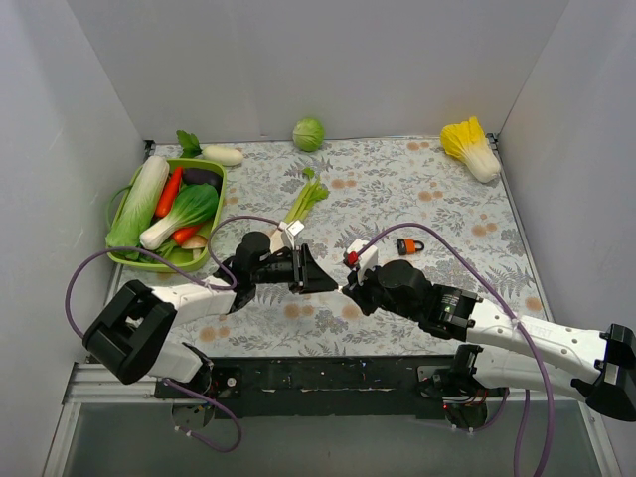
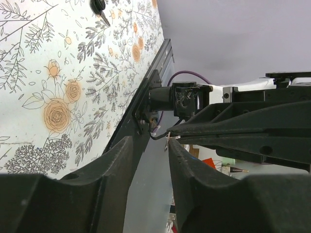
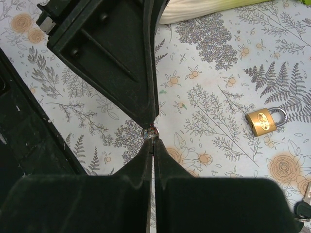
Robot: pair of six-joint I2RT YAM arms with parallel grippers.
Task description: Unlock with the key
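My left arm reaches low across the desk [image 1: 417,189] with its wrist rolled sideways. My right arm stretches in to meet it tip to tip. My right tool [image 3: 152,141] is pressed tight. A tiny silvery bit [image 2: 168,138] shows at its tips, and I cannot tell what it is. My left tool [image 2: 149,143] stands partly open, fingers flanking those tips, visibly gripping nothing. A key [image 2: 99,6] lies on the desk beyond, untouched.

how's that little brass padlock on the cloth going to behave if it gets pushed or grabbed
The brass padlock looks like solid metal, so it is probably rigid and heavy for its size. It lies flat on the floral cloth, so a push would likely slide or spin it, not roll it. Its smooth faces may be slippery to pinch.
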